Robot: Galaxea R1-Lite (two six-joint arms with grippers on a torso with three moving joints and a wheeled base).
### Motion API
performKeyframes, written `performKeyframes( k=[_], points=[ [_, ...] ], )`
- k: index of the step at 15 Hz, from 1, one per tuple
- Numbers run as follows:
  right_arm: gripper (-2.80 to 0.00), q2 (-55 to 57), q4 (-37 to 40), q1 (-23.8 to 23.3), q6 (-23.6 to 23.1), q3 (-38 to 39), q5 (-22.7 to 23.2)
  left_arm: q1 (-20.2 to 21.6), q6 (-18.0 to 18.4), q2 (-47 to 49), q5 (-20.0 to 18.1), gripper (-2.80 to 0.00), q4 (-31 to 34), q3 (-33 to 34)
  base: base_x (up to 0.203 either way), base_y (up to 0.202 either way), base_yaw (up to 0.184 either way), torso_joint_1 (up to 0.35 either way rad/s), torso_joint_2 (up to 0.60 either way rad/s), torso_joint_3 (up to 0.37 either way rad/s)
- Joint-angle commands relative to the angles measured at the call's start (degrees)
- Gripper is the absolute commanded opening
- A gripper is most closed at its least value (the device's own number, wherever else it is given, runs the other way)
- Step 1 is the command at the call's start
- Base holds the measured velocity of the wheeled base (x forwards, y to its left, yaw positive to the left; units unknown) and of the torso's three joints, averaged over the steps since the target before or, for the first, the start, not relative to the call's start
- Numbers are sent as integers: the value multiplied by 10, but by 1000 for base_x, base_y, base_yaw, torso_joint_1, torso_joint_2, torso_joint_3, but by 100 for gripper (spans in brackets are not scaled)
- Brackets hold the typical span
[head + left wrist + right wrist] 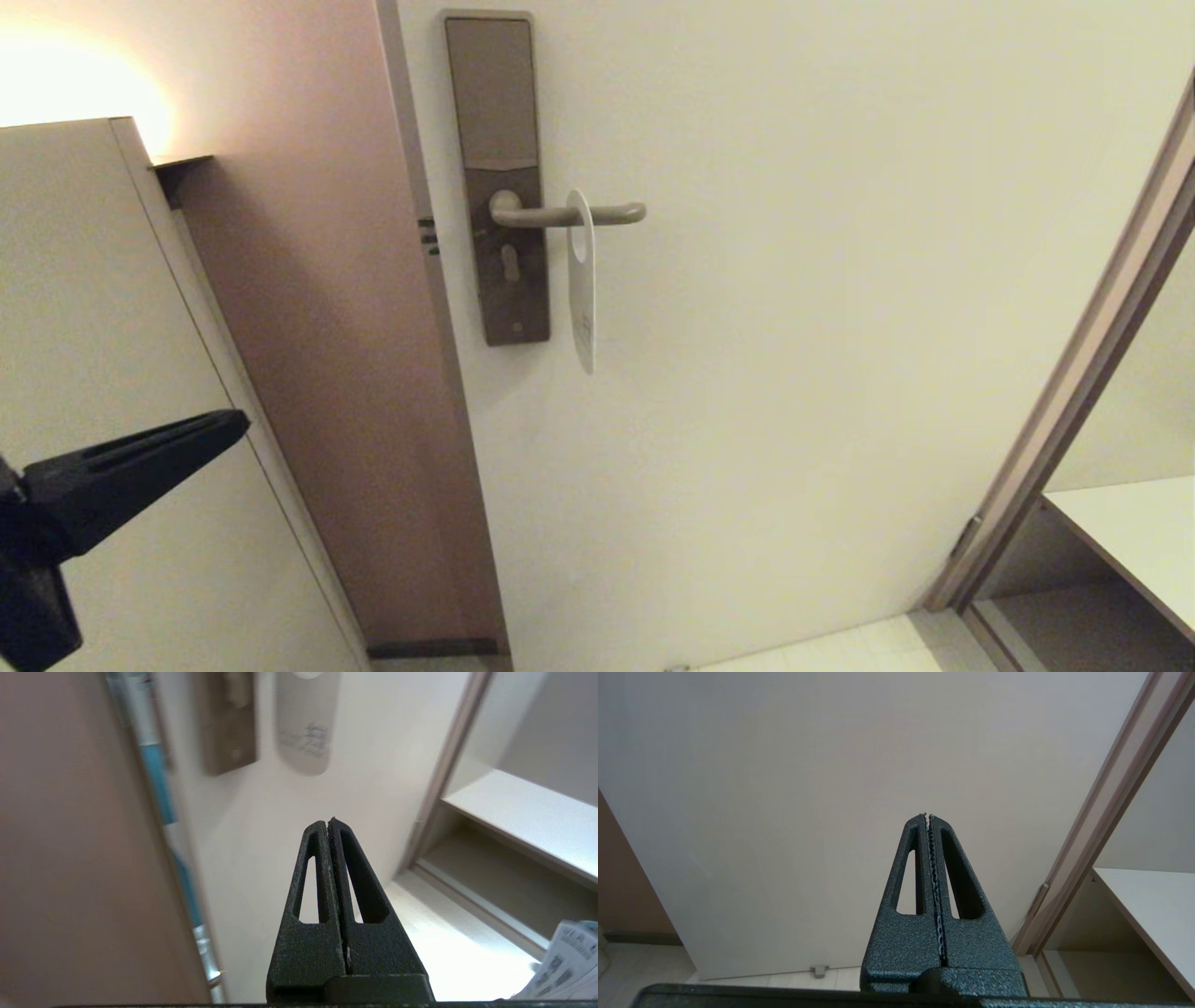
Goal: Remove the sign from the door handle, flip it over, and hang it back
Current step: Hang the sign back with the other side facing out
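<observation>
Sign hangs on the door handle, white side visible, edge-on to the head camera. Left gripper, jaws pressed together and empty, sits at eight o'clock from the sign, well apart. Right gripper, jaws pressed together, faces the bare door.

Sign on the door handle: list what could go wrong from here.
1. The left gripper is shut and low, well short of the sign; unless it opens first, it may only nudge the card.
2. The sign hangs edge-on, loosely looped over the door handle; a sideways knock could slide it off the free end.
</observation>
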Motion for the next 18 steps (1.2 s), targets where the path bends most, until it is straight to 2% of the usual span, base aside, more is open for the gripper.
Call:
performKeyframes(
  k=[1, 5, 9, 14, 18],
  points=[
    [-280, 1, 0, 0, 0, 0, 0, -5, -2, 70, -12, -280, -19, -11, 0, 0, 0, 0, 0, 0],
    [-280, 1, 0, 0, 0, 0, 0, -9, -4, 151, -38, -280, -66, -39, 0, 0, 0, 0, 0, 0],
    [-280, 1, 0, 0, 0, 0, 0, -13, -4, 228, -85, -280, -93, -80, 0, 0, 0, 0, 0, 0],
    [-280, 1, 0, 0, 0, 0, 0, -71, -37, 295, -90, -280, -110, -143, 0, 0, 0, 0, 0, 0],
    [-280, 1, 0, 0, 0, 0, 0, -101, -45, 347, -90, -280, -111, -179, 0, 0, 0, 0, 0, 0]
  ],
)
